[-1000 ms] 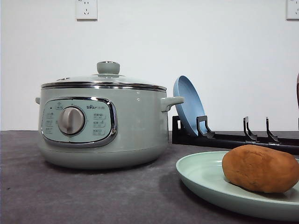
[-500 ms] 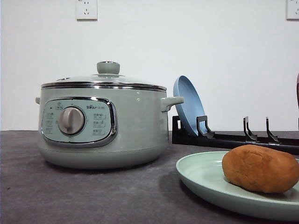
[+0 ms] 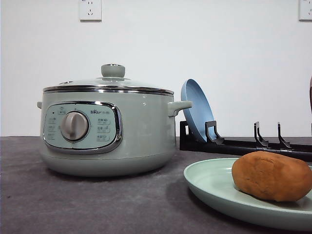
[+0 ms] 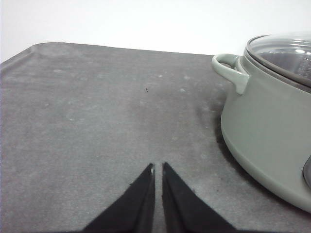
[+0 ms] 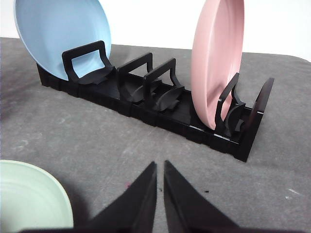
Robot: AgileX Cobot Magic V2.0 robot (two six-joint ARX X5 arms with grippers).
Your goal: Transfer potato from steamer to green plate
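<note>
Nothing has moved since the earlier frames: I see the potato (image 3: 271, 176), firm, rough-skinned, best gripped across its middle, resting on the green plate (image 3: 209, 183), both my left pincer (image 4: 158, 168) and right pincer (image 5: 160, 166) closed empty.

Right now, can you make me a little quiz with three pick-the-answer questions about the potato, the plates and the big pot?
1. Where is the potato?
A. inside the steamer
B. on the green plate
C. on the bare table

2. What colours are the two plates standing in the black rack?
A. blue and pink
B. green and yellow
C. both white

3. How is the steamer's lid?
A. lying on the table
B. held up by the fingers
C. sitting on the steamer

Answers:
1 B: the potato lies on the green plate in the front view.
2 A: the right wrist view shows a blue plate and a pink plate upright in the rack.
3 C: the lid rests on top of the steamer, knob up.
</note>
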